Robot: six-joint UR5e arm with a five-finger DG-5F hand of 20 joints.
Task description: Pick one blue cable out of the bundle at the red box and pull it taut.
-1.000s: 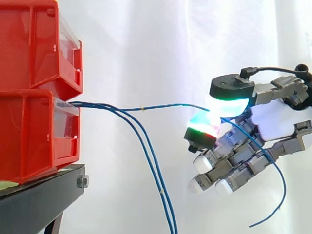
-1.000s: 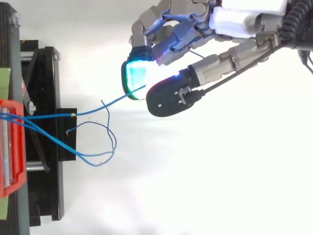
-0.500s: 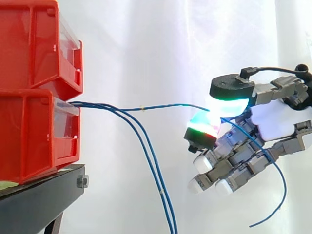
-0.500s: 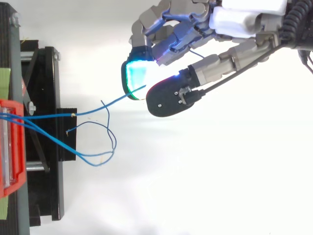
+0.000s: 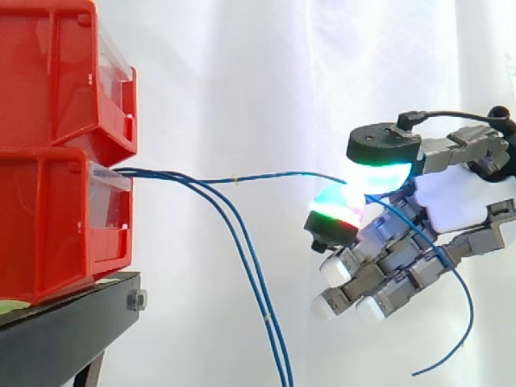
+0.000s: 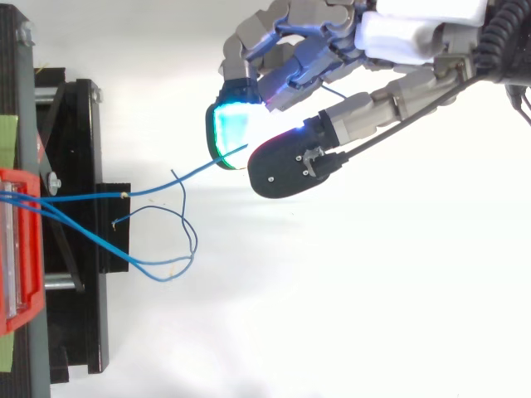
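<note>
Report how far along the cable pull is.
Done: one blue cable is separated from the other two cables, which hang down. In hand: the hand pinches it between its fingers. Left: it runs from the lower red bin with a slight bow, so a little more pull looks needed.

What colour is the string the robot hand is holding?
Blue. The cable shows best in the side view, pinched by the hand.
</note>
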